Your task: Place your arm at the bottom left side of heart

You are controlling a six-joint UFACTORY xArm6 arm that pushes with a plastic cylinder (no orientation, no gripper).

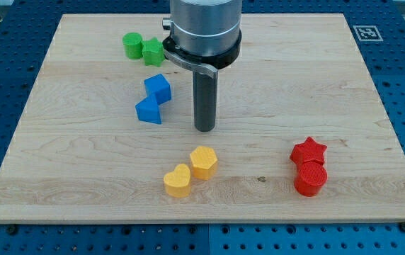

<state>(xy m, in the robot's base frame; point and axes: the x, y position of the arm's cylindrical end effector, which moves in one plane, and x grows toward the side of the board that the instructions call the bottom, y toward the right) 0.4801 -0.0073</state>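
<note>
the arm hangs upright from the view's top, its rod vertical. there is no claw, only my tip (204, 128), touching no block, above the yellow hexagon (203, 162). the yellow heart (178, 180) lies below and left of my tip, touching the hexagon.

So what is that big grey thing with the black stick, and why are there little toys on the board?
That grey thing is a robot arm. It has no hand, just a dark rod, and my tip slides on the wooden board to push blocks, so nothing is held. One camera looks at the board from the front. On it lie two green blocks at the top, two blue blocks left of the tip, a yellow heart beside a yellow hexagon-like block at the bottom, and a red star touching a red round block on the right. The tip stands above the hexagon, touching nothing.
</note>
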